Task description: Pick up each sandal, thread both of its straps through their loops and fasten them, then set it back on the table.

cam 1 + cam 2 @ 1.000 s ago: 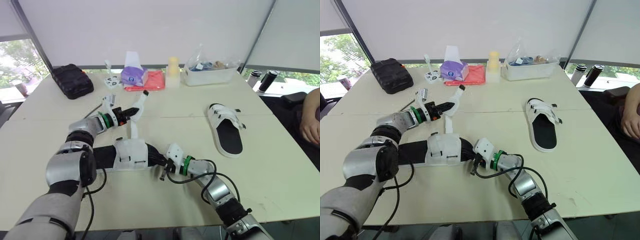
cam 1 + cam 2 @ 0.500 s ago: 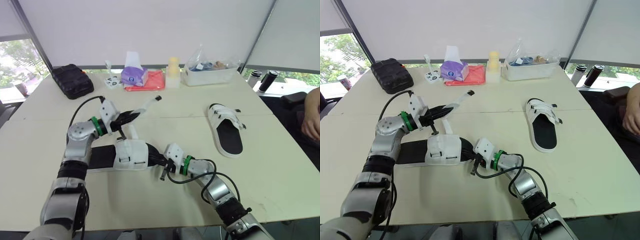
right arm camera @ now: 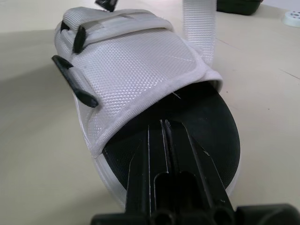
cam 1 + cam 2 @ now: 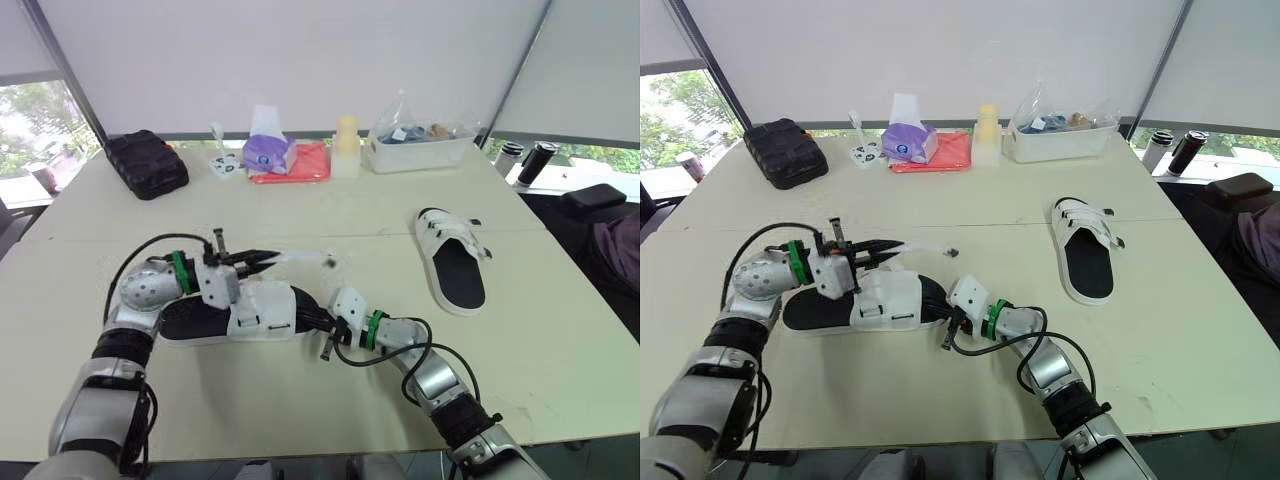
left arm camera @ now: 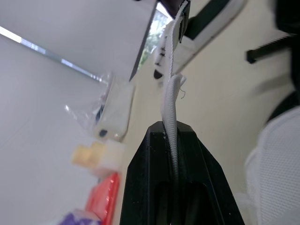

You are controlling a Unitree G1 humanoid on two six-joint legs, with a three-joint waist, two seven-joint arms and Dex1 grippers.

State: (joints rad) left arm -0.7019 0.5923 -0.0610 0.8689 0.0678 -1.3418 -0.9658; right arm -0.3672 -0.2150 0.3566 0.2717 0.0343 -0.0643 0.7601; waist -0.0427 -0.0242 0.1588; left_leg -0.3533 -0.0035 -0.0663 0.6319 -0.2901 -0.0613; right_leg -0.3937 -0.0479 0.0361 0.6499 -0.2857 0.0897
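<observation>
A white sandal with a black sole (image 4: 250,312) lies on the table (image 4: 560,380) in front of me. My left gripper (image 4: 264,258) is shut on its long white strap (image 4: 300,260), which it holds nearly level over the upper. The strap's black tip (image 4: 330,263) points right. The left wrist view shows the strap (image 5: 171,103) pinched edge-on between the fingers. My right gripper (image 4: 320,324) is shut on nothing, its tips resting on the front end of the sandal's insole (image 3: 211,136), just under the woven upper (image 3: 140,65). A second sandal (image 4: 455,258) lies flat at right with both straps across it.
Along the far edge stand a black pouch (image 4: 146,162), a purple tissue box (image 4: 268,150), a red cloth (image 4: 305,162), a yellow bottle (image 4: 345,145) and a clear tub (image 4: 420,146). Two dark bottles (image 4: 527,160) stand at far right. A person's dark clothing (image 4: 612,235) shows at the right edge.
My left gripper has turned and pulled the strap to the right over the sandal. The person's arm at right has withdrawn. The right gripper has stayed put.
</observation>
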